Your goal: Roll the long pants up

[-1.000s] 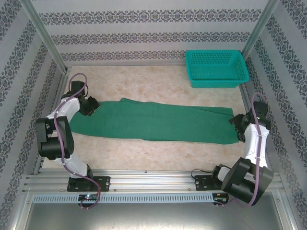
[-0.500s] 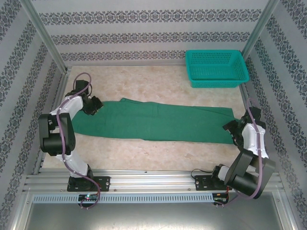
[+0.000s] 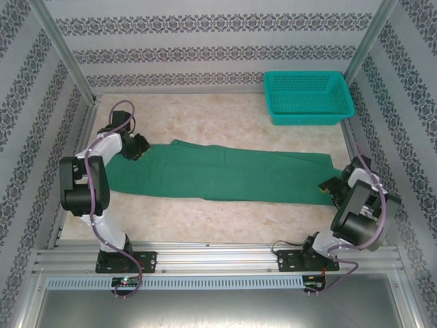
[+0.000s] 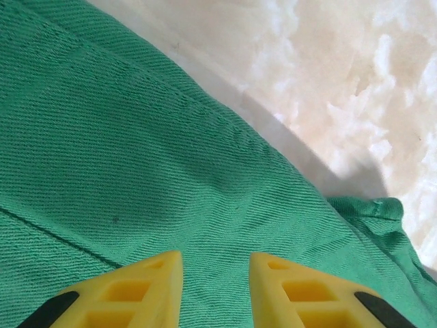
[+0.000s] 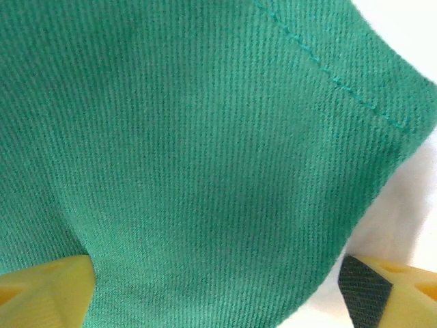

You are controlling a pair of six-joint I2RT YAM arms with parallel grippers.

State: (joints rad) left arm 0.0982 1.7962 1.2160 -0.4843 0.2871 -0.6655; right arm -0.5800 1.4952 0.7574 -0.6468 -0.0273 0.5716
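Your right gripper (image 5: 217,290) is standing wide open over the right-end corner of the long pants (image 3: 218,175). Your left gripper (image 4: 215,290) is hovering part-open and empty over the left end. Pants are lying flat on the tabletop (image 3: 205,123), long axis running left-right between both arms. Green twill is looking smooth, stitched hem (image 5: 328,72) showing.

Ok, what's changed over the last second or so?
The left gripper crept farther from its base over the long pants' left end. The right arm folded back, drawing the right gripper nearer along the right hem, jaws wide open. Nothing looks grasped. Pants and basket stayed put.
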